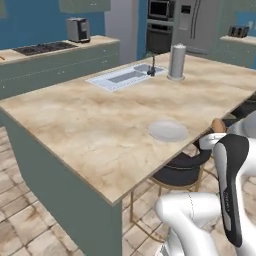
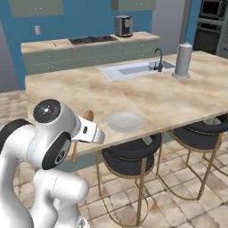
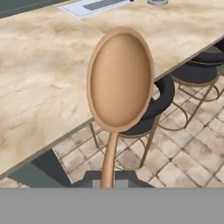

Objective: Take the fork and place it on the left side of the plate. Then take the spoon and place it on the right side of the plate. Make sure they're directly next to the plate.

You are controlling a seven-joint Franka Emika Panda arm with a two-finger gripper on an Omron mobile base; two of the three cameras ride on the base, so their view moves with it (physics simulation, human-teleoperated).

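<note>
The spoon [image 3: 119,83] is grasped by its handle in the clenched gripper [image 3: 107,181], bowl raised over the desk [image 3: 39,87] edge, above a black stool [image 3: 148,113]. The plate [image 2: 125,121] is seen on the desk near that edge, just beside the spoon's bowl.

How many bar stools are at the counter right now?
2. One stool sits tucked under the counter edge below the plate; a second stool is to its right. Others may be hidden.
</note>
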